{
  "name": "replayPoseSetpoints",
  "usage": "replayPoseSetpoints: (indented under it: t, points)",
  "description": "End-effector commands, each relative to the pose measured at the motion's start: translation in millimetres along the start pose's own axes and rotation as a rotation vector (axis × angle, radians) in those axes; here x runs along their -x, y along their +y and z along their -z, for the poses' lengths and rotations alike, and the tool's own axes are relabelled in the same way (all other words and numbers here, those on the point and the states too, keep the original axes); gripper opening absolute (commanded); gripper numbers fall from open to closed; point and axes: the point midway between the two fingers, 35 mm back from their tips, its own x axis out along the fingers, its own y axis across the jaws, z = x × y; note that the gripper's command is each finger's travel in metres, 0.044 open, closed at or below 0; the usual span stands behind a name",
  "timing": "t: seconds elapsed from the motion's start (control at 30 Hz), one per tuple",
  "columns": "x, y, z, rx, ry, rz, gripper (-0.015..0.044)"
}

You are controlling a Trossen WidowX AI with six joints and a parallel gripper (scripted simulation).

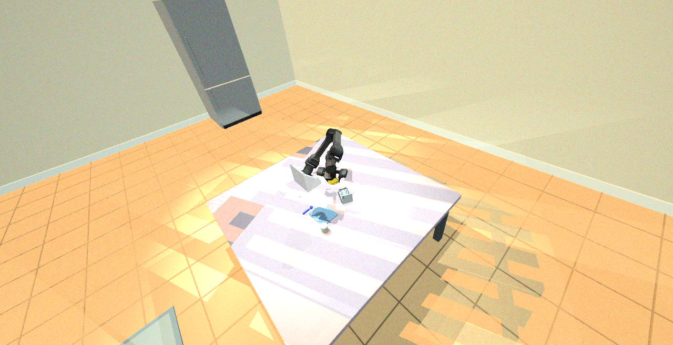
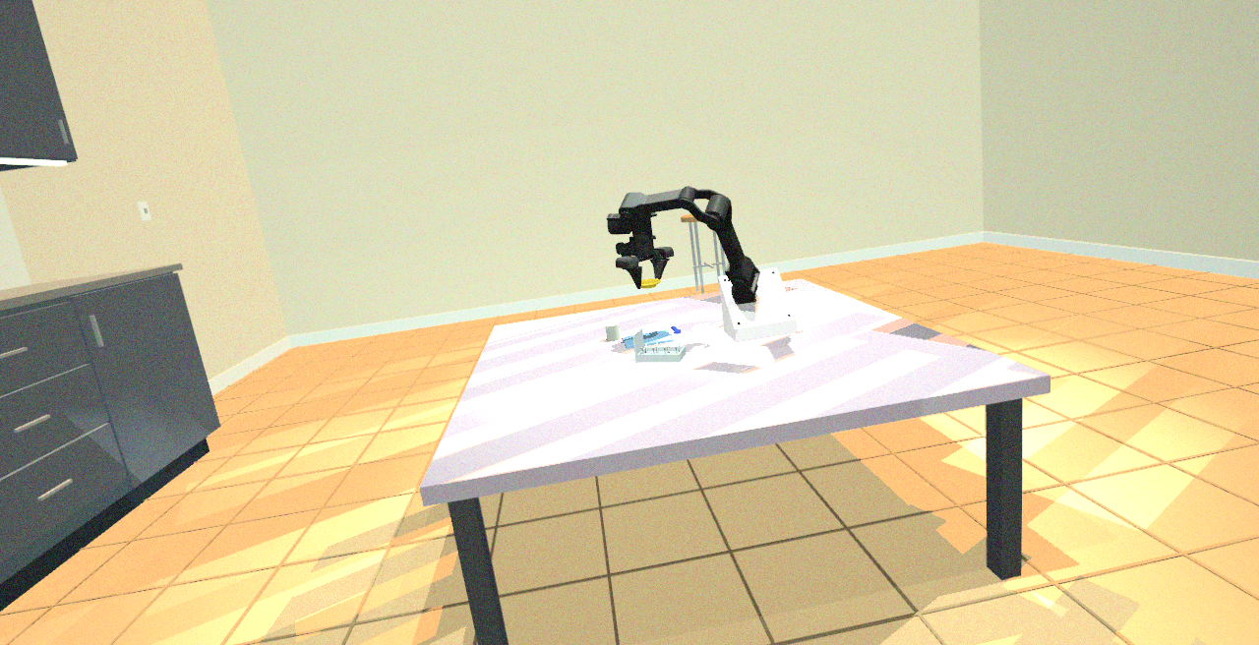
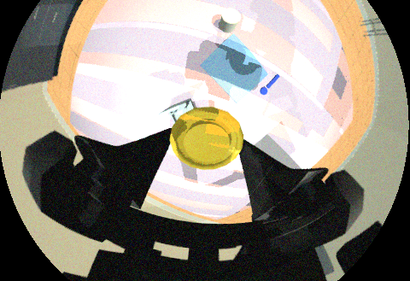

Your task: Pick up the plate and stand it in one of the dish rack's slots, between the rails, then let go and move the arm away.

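Note:
The yellow round plate (image 1: 333, 181) (image 2: 649, 283) (image 3: 207, 138) is held between the fingertips, high above the table, lying roughly flat. My gripper (image 2: 647, 281) (image 3: 207, 137) is shut on the plate, one finger at each side of its rim. The pale grey dish rack (image 1: 346, 198) (image 2: 660, 357) stands on the table below the gripper. In the wrist view the rack (image 3: 183, 108) shows beyond the plate's upper left edge and is partly hidden by the plate and a finger. Its thin rails show on top.
A blue mat (image 1: 331, 214) (image 3: 222, 76) lies near the rack. A blue spoon (image 1: 307, 210) (image 3: 272, 81) lies beside the mat. A whitish cup (image 1: 324, 228) (image 2: 612, 332) (image 3: 229, 21) stands on the mat's other side. The arm's white base (image 1: 303, 180) (image 2: 758, 324) stands on the table.

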Motion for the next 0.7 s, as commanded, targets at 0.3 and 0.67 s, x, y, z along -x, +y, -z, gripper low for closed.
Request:
replayPoseSetpoints:
  t: [0.3,0.67]
  points:
    - [-3,7,59,-0.437,0.01,-0.002,0.0]
    - [-9,7,108,-0.817,0.025,0.001,0.0]
